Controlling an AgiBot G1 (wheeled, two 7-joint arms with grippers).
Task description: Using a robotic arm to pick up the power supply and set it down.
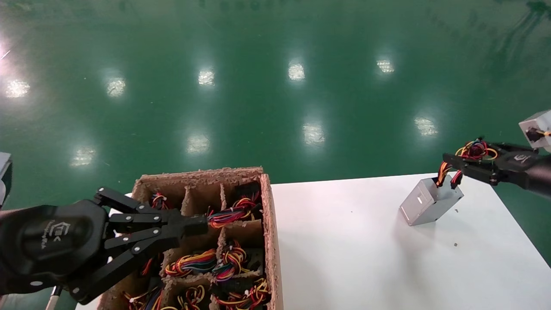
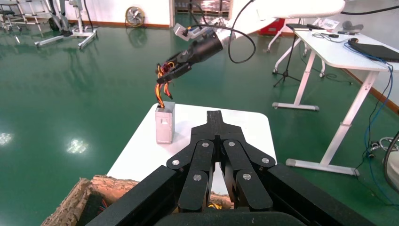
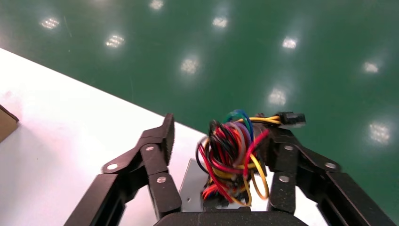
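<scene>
The right gripper point(image 1: 457, 168) is hovering over the far right corner of the table point(image 1: 353, 249), its fingers point(image 3: 162, 141) spread apart with the coiled wire bundle point(image 3: 230, 155) lying between them. From the right wrist view, one finger is standing clear of the wires; whether the other is touching them cannot be told. The wires, red, yellow, orange and black, are trailing down from the gripper into the top of the power supply point(image 1: 430, 201). This small grey metal box is standing upright on the table near its far right corner, just below the gripper; whether it is bearing fully on the surface cannot be told.

The left gripper point(image 1: 196, 224) is hanging over the cardboard box point(image 1: 270, 241) at the table's left edge, its fingers pressed together and holding nothing. The box is divided into compartments, and several are holding more bundles of coloured wires point(image 1: 202, 262).
</scene>
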